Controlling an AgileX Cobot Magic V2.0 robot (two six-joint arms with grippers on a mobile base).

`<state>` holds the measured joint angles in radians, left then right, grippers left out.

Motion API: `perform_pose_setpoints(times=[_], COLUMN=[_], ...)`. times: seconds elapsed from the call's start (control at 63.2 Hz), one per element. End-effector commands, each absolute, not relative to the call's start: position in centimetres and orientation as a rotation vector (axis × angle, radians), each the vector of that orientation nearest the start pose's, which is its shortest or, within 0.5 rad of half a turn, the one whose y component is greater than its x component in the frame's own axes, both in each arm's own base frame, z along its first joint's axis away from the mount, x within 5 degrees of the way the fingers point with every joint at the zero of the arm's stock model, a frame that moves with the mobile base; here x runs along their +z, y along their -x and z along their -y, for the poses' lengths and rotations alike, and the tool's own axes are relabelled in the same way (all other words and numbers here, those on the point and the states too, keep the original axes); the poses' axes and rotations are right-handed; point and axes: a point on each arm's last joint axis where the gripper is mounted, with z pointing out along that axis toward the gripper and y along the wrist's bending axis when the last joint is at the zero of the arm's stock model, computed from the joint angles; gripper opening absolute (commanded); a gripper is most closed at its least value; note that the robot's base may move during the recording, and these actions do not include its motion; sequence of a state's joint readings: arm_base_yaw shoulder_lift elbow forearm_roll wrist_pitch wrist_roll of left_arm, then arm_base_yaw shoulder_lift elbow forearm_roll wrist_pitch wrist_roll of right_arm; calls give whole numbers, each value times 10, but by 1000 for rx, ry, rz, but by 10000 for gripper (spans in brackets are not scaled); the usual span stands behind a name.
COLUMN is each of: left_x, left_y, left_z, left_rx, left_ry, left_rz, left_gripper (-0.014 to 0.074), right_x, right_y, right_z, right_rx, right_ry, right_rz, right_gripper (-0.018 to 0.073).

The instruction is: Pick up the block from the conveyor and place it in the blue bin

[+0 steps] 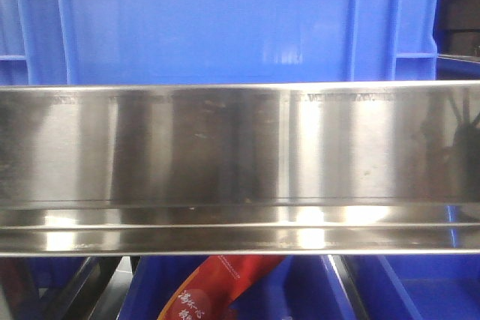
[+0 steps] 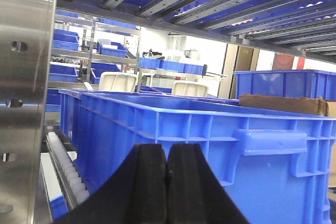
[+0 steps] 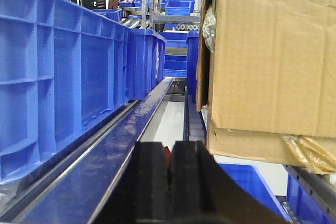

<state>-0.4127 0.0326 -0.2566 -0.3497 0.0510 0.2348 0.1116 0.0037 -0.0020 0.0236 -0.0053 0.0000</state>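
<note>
In the right wrist view my right gripper (image 3: 169, 153) is shut, with a thin sliver of something red (image 3: 167, 153) pinched between its black fingertips; it looks like the block, mostly hidden by the pads. It hangs over a shiny rail, and a blue bin (image 3: 249, 181) lies open just below to the right. In the left wrist view my left gripper (image 2: 167, 153) is shut with nothing between its pads, facing the ribbed wall of a large blue bin (image 2: 220, 135). The conveyor is in view. No gripper shows in the front view.
A brushed steel shelf beam (image 1: 240, 162) fills the front view, with a blue crate (image 1: 225, 20) above and a red packet (image 1: 214, 290) below. A cardboard box (image 3: 273, 56) overhangs at right, tall blue crates (image 3: 58, 72) stand at left. A steel upright (image 2: 23, 93) and roller track (image 2: 65, 174) flank the left gripper.
</note>
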Motion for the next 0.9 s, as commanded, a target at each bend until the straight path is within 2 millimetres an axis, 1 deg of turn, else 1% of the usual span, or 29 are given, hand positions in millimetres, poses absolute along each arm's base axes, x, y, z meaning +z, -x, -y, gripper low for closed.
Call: perform_pose_setpoints(times=[0.0,0.047,0.127,0.158,0.237,0.348,0.459,0.538,0.601,0.886], left_x=[288,283,269,264,250,232,220,221,217,217], left_y=[-36,-38,-43,-45,-49,-52,-55,-55,-56,-56], left_z=[18,18,17,17,13,8,6,5,4,3], left_rx=[-465,-420,-263,-236,-226,-156,-123,-107,-97,-72], left_ry=[-213,-244,-305,-289,-182,-84,-47,-32,-25,-3], left_rz=[-1325,-1335,-1358,-1376,-1435,-1435,-1423,-1392,-1440,-1441], left_gripper=[-111,-111,-111,-111,-111,-111,-111,-111,-111,-111], right_x=[216,216,216,216,216,216,216,216,216,216], right_y=[-56,-56,-56,-56,-56,-56,-56,-56,-56,-56], right_z=[-6,-6,-6,-6,-6,-6,-6,-6,-6,-6], right_rx=[100,100,100,100,100,100,100,100,100,100], right_ry=[69,69,69,69,69,69,69,69,69,69], right_rz=[-1452,-1452,-1452,-1452,-1452,-1452,-1452,-1452,-1452,-1452], right_gripper=[-162,-162,-162,-162,-162,-162,-162,-162,-162,-162])
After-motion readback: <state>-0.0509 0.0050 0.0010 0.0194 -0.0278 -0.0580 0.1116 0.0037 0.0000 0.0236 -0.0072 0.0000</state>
